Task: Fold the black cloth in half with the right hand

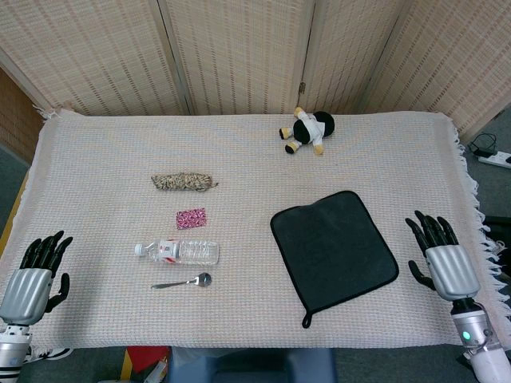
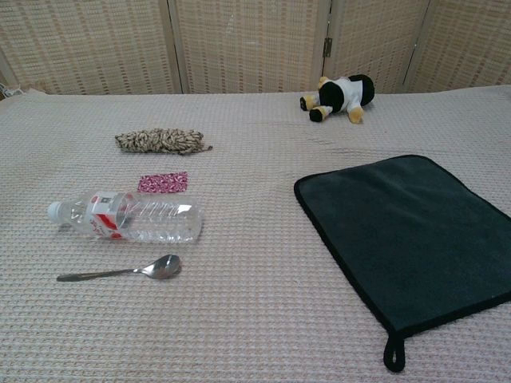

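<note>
The black cloth [image 1: 334, 248] lies flat and unfolded on the right half of the table, a small hanging loop at its near corner; the chest view shows the same cloth [image 2: 411, 225] spread out. My right hand [image 1: 441, 259] hovers open just right of the cloth's right edge, fingers spread and pointing away, not touching it. My left hand [image 1: 32, 279] is open at the near left corner of the table, holding nothing. Neither hand appears in the chest view.
A plastic water bottle [image 1: 177, 251] lies on its side left of centre, with a metal spoon [image 1: 184, 282] in front of it, a small pink patch [image 1: 191, 218] and a rope bundle [image 1: 183, 182] behind. A plush toy [image 1: 306, 130] sits at the back. The woven tablecloth [image 1: 104, 159] covers the table.
</note>
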Available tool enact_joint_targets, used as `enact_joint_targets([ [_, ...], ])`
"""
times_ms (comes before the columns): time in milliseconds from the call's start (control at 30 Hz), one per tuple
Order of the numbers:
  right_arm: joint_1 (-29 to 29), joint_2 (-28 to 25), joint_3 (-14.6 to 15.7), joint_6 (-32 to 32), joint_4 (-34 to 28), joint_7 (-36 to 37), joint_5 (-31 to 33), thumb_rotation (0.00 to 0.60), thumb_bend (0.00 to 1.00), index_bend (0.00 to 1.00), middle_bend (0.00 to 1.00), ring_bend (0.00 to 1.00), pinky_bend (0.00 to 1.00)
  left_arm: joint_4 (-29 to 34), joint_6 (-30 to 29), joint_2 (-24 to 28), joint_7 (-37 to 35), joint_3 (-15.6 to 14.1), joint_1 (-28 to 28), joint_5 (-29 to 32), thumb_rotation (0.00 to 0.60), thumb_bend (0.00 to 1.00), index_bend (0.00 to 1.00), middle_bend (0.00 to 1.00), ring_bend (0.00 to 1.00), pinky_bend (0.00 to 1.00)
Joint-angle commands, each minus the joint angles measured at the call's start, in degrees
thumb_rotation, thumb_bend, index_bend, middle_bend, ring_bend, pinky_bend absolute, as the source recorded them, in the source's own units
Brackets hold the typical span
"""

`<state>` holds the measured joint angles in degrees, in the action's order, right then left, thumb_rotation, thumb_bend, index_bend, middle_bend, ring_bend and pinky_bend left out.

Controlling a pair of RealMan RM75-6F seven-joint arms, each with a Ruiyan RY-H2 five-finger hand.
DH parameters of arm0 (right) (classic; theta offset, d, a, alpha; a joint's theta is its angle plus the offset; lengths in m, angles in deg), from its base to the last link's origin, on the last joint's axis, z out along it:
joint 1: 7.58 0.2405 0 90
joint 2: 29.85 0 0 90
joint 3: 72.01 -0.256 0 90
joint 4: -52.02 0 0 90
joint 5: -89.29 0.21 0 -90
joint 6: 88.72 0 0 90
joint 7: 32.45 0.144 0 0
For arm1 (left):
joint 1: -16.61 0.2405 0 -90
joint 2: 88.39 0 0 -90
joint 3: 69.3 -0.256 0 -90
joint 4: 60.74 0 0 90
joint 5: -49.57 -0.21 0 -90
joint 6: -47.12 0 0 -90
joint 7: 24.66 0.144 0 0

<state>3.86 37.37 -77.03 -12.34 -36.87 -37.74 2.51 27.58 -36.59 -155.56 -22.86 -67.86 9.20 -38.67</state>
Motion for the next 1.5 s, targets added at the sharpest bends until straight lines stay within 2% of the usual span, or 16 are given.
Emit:
enact_joint_targets([
  [33, 8.3, 2.0, -4.9, -10.1, 3.5, -0.4, 4.0, 0.6, 0.45, 0.27, 0.0, 0.0, 0.0, -0.3, 0.8, 0.1, -0.4, 0.0, -0.3, 0.3, 0.6, 0.71, 0.0, 0.04, 0.0, 0.0],
  [233, 20.6, 6.4, -10.1, -26.9, 8.5, -3.0, 13.7, 0.6, 0.45, 0.37, 0.05, 0.01, 0.0, 0.1, 1.2, 0.6, -1.1, 0.5, -0.5, 1.4, 0.6, 0.71, 0.0, 0.04, 0.0, 0.0],
  [500, 31.1, 14.7, -12.7, -36.9, 18.6, -3.3, 20.3, 0.6, 0.46, 0.43, 0.09, 0.03, 0.0, 0.6, 1.0, 1.7, -2.1, 0.9, 0.0, 2.8, 0.6, 0.71, 0.01, 0.04, 0.0, 0.0],
  [733, 36.1, 19.6, -12.2, -40.5, 24.6, -5.4, 24.1, 0.6, 0.46, 0.44, 0.1, 0.04, 0.0, 0.9, 0.8, 2.2, -2.4, 0.9, 0.2, 3.0, 0.6, 0.71, 0.01, 0.04, 0.0, 0.0],
  [1133, 41.0, 25.5, -9.7, -44.2, 32.6, -10.3, 31.6, 0.6, 0.46, 0.44, 0.1, 0.05, 0.0, 0.8, 1.1, 2.5, -3.3, 0.9, 0.1, 3.0, 0.6, 0.71, 0.01, 0.04, 0.0, 0.0],
  [1500, 43.1, 29.8, -8.8, -48.4, 39.4, -7.8, 33.8, 0.6, 0.46, 0.44, 0.1, 0.06, 0.0, 0.6, 1.0, 2.8, -4.1, 1.0, 0.2, 3.1, 0.6, 0.71, 0.01, 0.04, 0.0, 0.0],
])
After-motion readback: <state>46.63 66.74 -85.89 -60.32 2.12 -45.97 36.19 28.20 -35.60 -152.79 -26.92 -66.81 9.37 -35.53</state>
